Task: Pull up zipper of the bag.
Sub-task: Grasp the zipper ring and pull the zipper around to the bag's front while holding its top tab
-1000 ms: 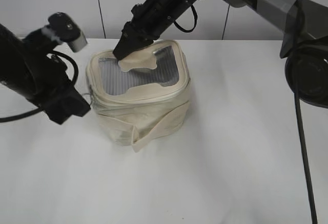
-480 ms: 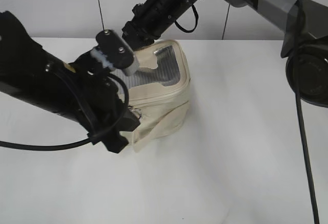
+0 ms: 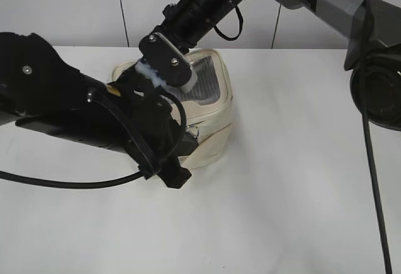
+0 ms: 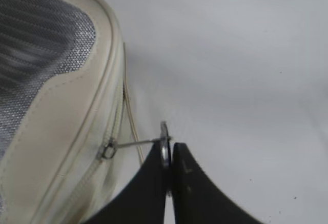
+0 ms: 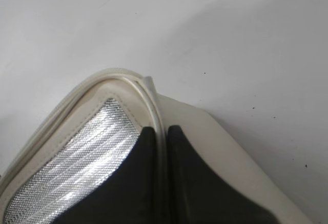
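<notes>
The cream bag (image 3: 213, 126) with a grey mesh top (image 3: 203, 79) stands mid-table, largely hidden by my left arm in the exterior view. In the left wrist view my left gripper (image 4: 168, 149) is shut on the silver ring pull (image 4: 164, 139), which is drawn taut from the slider (image 4: 107, 148) on the cream zipper track (image 4: 110, 126) at the bag's rim. My right gripper (image 5: 161, 131) is shut on the bag's cream rim piping (image 5: 154, 106) at the far corner, beside the mesh (image 5: 82, 157); in the exterior view it is partly hidden behind my left wrist.
The white table (image 3: 294, 180) stretches to the right and front of the bag. A pale panelled wall (image 3: 75, 10) stands behind. My left arm's black cable (image 3: 62, 183) loops over the table at the left.
My left arm has swept right along the bag's front, from its left side to its front right, with the ring pull held. My right gripper has stayed at the far rim.
</notes>
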Robot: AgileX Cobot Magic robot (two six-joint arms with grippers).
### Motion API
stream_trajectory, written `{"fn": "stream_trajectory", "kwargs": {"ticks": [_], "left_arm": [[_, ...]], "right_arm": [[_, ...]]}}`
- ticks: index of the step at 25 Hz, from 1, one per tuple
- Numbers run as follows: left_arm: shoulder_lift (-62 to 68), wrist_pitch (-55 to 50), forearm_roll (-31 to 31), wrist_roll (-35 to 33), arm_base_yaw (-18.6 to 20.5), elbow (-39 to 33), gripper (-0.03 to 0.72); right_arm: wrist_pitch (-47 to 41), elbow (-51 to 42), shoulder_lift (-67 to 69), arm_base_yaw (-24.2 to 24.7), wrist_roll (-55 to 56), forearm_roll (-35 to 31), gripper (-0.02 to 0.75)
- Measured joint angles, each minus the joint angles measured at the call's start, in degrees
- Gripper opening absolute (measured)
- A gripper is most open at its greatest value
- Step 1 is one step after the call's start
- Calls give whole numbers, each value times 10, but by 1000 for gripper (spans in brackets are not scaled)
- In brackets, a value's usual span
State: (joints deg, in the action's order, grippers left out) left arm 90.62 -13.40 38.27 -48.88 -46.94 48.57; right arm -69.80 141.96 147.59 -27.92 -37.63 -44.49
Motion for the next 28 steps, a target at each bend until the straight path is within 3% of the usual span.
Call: {"fn": "stream_trajectory", "kwargs": {"ticks": [3,6,8,13,19,23,26,28], "left_arm": [[-3,-26,6,1,7,0,62],[-16,-102,14,6,21,1,195],[-31,-134,17,13,34,-1,243],[-101,-110,19,28,82,-46,262],[-146,-106,19,31,184,-79,264],[-139,-120,19,11,246,-32,265],[-102,-159,52,-38,281,43,268],[-63,-197,97,-80,296,106,272]], "right_arm": [[0,0,0,3,11,-2,84],[4,0,0,12,25,-15,235],[4,0,-4,22,40,-16,295],[3,0,-36,59,82,-3,293],[3,-61,-109,95,115,44,285],[13,-218,-193,127,78,41,258],[118,-413,-293,166,20,18,237],[218,-567,-374,186,-44,-36,233]]}}
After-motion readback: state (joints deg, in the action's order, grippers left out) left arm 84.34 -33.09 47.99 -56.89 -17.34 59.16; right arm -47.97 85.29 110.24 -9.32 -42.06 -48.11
